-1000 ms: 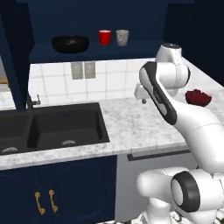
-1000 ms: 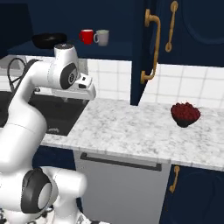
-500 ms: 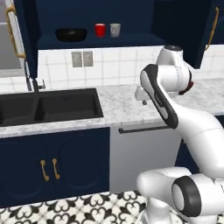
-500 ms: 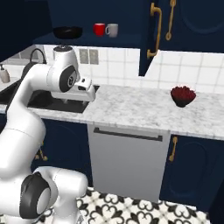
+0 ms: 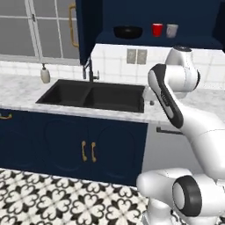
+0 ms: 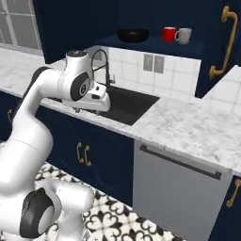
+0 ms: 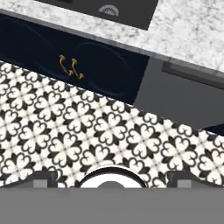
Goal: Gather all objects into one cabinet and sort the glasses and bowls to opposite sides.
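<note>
Tool (image 6: 89, 111) left of centre in right base view, over the floor in front of the bench; jaws spread wide, nothing held. Black bowl (image 5: 128, 31), red cup (image 5: 157, 30), grey cup (image 5: 172, 30) sit in a row on the open cabinet's shelf (image 5: 154, 40), top centre.

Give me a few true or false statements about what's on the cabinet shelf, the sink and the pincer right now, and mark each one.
1. The black bowl sits on the cabinet shelf, left of the red cup. True.
2. The pale grey cup stands in the sink. False: it is on the shelf beside the red cup.
3. The pincer grips the red cup. False: it is open and holds nothing.
4. The hand view looks down at patterned floor tiles. True.
</note>
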Robot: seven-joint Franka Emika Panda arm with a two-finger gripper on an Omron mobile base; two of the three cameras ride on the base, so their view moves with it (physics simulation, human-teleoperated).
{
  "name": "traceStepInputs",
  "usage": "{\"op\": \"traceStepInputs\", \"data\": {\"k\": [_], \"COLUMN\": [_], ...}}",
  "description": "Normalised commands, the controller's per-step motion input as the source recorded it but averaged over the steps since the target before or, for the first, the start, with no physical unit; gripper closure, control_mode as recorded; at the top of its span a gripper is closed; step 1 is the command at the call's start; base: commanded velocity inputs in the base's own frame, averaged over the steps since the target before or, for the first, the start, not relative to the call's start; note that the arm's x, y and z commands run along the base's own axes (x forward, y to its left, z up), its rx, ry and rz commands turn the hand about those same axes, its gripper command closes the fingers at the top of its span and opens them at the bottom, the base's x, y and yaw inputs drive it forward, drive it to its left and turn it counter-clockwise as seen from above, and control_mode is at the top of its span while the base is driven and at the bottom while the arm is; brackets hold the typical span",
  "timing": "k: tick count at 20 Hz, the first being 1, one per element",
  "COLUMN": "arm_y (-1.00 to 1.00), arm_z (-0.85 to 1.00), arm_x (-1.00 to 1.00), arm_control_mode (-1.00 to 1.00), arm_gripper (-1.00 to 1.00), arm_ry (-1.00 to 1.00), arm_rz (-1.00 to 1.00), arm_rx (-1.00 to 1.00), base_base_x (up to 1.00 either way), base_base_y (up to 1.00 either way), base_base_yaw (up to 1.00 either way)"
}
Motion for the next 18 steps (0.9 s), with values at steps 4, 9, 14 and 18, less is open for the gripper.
{"op": "traceStepInputs", "data": {"k": [4, 9, 14, 18], "arm_y": [0.0, 0.0, 0.0, 0.0], "arm_z": [0.0, 0.0, 0.0, 0.0], "arm_x": [0.0, 0.0, 0.0, 0.0], "arm_control_mode": [1.0, 1.0, 1.0, 1.0], "arm_gripper": [-1.0, -1.0, -1.0, -1.0], "arm_ry": [0.0, 0.0, 0.0, 0.0], "arm_rz": [0.0, 0.0, 0.0, 0.0], "arm_rx": [0.0, 0.0, 0.0, 0.0], "base_base_x": [-0.26, -0.1, -0.1, -0.13], "base_base_y": [-0.19, -0.09, -0.01, 0.0], "base_base_yaw": [0.88, 0.96, 1.0, 1.0]}}
